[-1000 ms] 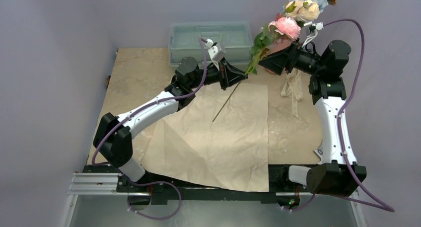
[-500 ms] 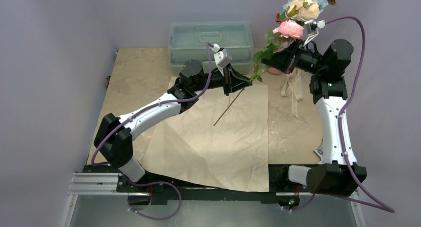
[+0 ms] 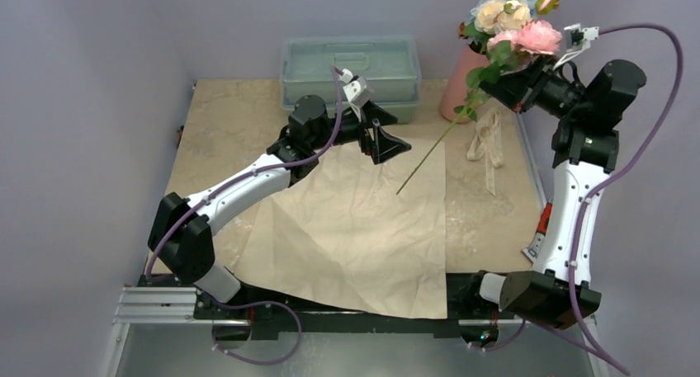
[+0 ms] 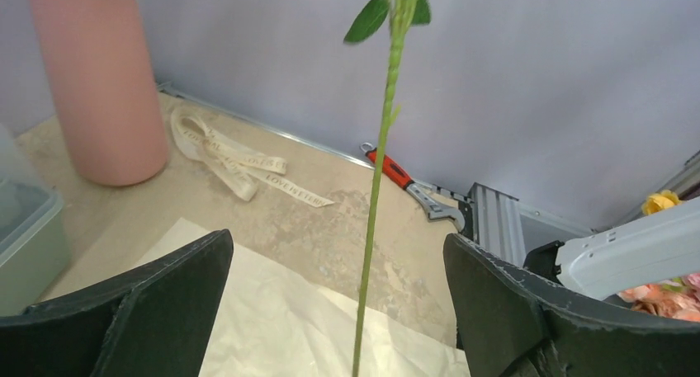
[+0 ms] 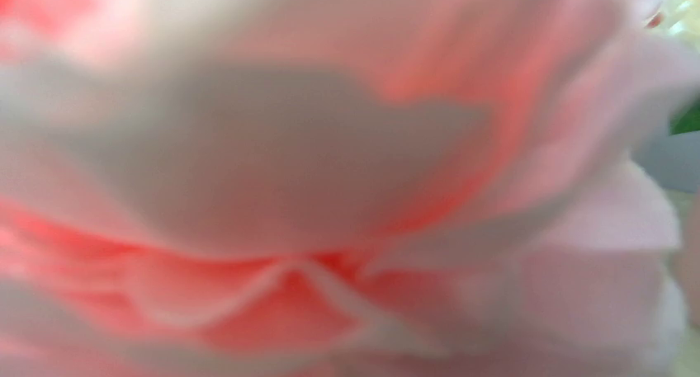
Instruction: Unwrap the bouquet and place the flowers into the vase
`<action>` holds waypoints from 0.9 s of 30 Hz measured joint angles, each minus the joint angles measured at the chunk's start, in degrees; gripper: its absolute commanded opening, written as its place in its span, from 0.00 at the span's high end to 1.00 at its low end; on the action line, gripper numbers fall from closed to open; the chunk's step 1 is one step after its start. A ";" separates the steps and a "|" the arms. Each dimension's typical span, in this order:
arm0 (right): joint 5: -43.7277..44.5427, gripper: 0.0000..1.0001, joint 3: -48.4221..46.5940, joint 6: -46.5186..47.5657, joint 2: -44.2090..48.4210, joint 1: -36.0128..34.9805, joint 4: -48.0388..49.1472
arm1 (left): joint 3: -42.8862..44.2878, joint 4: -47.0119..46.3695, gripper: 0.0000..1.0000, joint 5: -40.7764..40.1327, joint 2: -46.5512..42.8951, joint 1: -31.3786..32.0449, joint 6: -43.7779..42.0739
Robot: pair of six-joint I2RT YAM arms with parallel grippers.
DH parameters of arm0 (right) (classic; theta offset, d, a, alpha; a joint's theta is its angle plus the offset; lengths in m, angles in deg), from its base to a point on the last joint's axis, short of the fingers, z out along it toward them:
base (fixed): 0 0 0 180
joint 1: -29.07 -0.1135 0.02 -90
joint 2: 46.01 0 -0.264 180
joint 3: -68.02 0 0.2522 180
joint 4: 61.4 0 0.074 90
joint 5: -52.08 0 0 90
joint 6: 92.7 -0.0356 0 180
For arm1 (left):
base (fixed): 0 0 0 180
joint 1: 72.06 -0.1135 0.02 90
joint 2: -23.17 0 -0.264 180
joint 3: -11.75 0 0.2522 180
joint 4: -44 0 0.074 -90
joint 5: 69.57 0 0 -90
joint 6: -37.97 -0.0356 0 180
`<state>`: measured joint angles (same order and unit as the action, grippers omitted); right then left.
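Plain grey-lilac walls, beige stone-look tabletop [image 3: 223, 138]. Top view first: the vase [image 3: 456, 87] sits at the far edge with a bunch of flowers [image 3: 502, 14] already in it. The grey-green box [image 3: 351, 68] is just left of the vase. The ribbon [image 3: 487, 142] lies loose just in front of it, and the kraft paper [image 3: 355, 237] is spread flat further out, front-left of the vase. The right gripper [image 3: 498, 80] is up beside the vase's mouth on its right, jaws closed on the leafy stem of a pink flower [image 3: 537, 37]. The bloom is about level with the ones in the vase, and the bare stem slants down past the front of the vase and ends over the paper. The left gripper [image 3: 388, 134] is well left of the vase, over the paper's far edge, jaws wide open and holding nothing.

Left wrist view: that stem runs up between the open jaws without touching either. The vase is off to the left, the ribbon is in front of it, and a red-handled wrench [image 4: 409, 183] lies further out from the vase.

Right wrist view: just blurry pink petals filling everything, jaws hidden.
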<state>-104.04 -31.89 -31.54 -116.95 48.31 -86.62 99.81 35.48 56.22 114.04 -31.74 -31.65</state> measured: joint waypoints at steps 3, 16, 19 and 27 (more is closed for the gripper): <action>2.01 1.00 -5.14 4.26 -0.81 3.04 -5.42 | -3.02 0.39 0.00 -2.29 -2.75 -1.11 -0.11; 25.46 1.00 -20.26 10.62 -6.75 13.66 -4.81 | -6.56 1.22 0.00 -12.26 -7.63 -2.05 -3.30; 31.08 1.00 -21.33 9.84 -8.87 13.66 -0.66 | -6.56 1.22 0.00 -12.68 -7.63 -2.05 -3.48; 41.79 1.00 -30.05 6.99 -17.77 13.68 7.08 | -6.56 1.20 0.00 -13.33 -7.63 -2.12 -3.58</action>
<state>-62.25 -61.95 -24.54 -134.72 62.00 -79.54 93.26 36.68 42.88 106.41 -33.86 -35.23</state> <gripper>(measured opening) 0.043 0.996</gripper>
